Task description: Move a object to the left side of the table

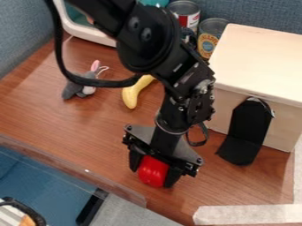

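now, the red object (153,172) sits between the end effector's (154,171) fingers.

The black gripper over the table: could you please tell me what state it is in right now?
Gripper: closed on a glossy red object, a finger on either side.

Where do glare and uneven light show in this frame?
Camera view: small highlights on the red object held in the gripper; a white glint on the clear strip at lower left; the wooden box much brighter on top than in front.
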### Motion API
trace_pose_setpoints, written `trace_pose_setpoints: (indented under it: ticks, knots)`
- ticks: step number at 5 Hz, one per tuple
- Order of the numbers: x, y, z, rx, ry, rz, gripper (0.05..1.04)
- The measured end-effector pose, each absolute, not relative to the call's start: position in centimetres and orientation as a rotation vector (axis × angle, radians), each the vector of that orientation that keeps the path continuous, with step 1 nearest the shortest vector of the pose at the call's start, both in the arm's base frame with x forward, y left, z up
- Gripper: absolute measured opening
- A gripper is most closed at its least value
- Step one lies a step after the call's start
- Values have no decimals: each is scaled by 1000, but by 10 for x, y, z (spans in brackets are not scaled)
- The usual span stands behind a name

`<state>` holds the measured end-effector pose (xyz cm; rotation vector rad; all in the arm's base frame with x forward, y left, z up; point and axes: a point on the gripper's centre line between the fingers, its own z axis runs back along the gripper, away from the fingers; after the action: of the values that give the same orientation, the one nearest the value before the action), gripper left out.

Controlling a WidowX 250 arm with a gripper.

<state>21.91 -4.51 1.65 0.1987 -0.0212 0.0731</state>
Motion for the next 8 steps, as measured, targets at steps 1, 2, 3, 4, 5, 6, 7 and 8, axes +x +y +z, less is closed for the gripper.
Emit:
trace_pose_setpoints:
  ticks: [1, 2, 3, 4, 5, 6, 7, 8]
  knots:
    - [225, -35, 35, 145, -73, 94, 766]
    - [244, 12, 78, 43, -174, 173, 766]
    - [275, 59, 106, -17, -199, 238, 766]
    - [298, 112, 116, -30, -201, 276, 766]
    - [315, 155, 117, 28, -191, 293, 766]
    - [324, 182, 112, 77, -193, 283, 766]
    - [324, 213, 92, 106, -174, 324, 766]
    - [325, 235, 58, 125, -97, 335, 766]
